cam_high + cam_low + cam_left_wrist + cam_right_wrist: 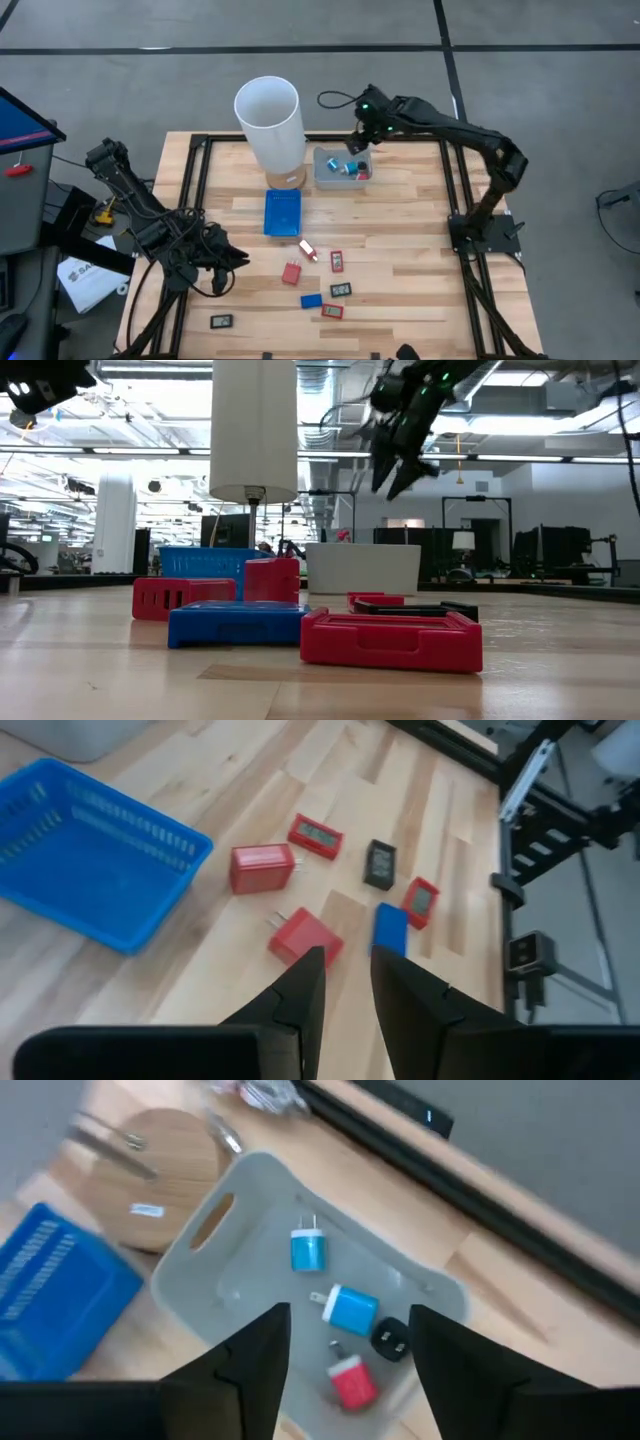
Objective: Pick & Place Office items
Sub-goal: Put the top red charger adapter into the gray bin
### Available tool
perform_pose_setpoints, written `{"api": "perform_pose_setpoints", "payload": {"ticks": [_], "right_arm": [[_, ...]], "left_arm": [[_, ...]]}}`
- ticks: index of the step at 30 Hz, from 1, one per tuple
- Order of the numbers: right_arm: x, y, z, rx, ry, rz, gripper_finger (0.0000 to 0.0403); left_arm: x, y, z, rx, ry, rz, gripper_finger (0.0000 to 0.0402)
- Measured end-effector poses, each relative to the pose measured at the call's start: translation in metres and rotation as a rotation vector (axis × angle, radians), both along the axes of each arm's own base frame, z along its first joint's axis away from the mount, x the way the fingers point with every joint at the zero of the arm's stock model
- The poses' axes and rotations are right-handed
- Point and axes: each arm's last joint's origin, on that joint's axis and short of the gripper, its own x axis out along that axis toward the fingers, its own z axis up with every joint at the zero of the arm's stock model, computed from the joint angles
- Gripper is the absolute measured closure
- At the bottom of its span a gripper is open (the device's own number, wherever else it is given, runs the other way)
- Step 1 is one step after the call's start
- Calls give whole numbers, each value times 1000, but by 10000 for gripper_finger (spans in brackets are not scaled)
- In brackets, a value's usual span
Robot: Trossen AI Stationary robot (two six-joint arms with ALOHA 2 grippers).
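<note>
**Sorting office items: some binned, most left on the table**

We see a wooden table (400, 200) from above, with two dark robot arms at work. The right gripper (358, 143) hangs above a grey bin (322, 170) near the far edge of the table, its fingers spread apart and holding nothing. In the right wrist view the bin holds four small pieces: two blue plugs (309, 1248), a red plug (351, 1383) and a black piece (390, 1338). We judge these to be the items already placed.

The left gripper (238, 259) hangs well above the table's left side, near the front. Its fingers stand slightly apart, with nothing between them, and point toward the loose pieces.

About eight loose items (318, 280) lie scattered in the front half of the table: red, blue and black small rectangles, plus one black piece (221, 321) alone near the front left corner. A flat blue basket (283, 212) lies empty near the middle of the table. A tall white cylinder (270, 125) stands on a round wooden base (287, 179) just beside the grey bin.

By our judgement the task is roughly a third done. The scattered pieces remain to be picked up, and the left gripper looks best placed for the nearest red plug (304, 937).
</note>
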Motion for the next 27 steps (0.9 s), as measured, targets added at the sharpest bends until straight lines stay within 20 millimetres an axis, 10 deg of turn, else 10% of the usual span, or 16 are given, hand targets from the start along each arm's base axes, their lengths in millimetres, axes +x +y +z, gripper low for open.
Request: {"api": "perform_pose_setpoints", "payload": {"ticks": [14,27], "right_arm": [[-16,147,62,73,-98,422,235],[-17,273,58,-45,-68,743,254]], "left_arm": [[3,10,-3,92,37,27,321],[5,7,0,39,4,19,321]]}}
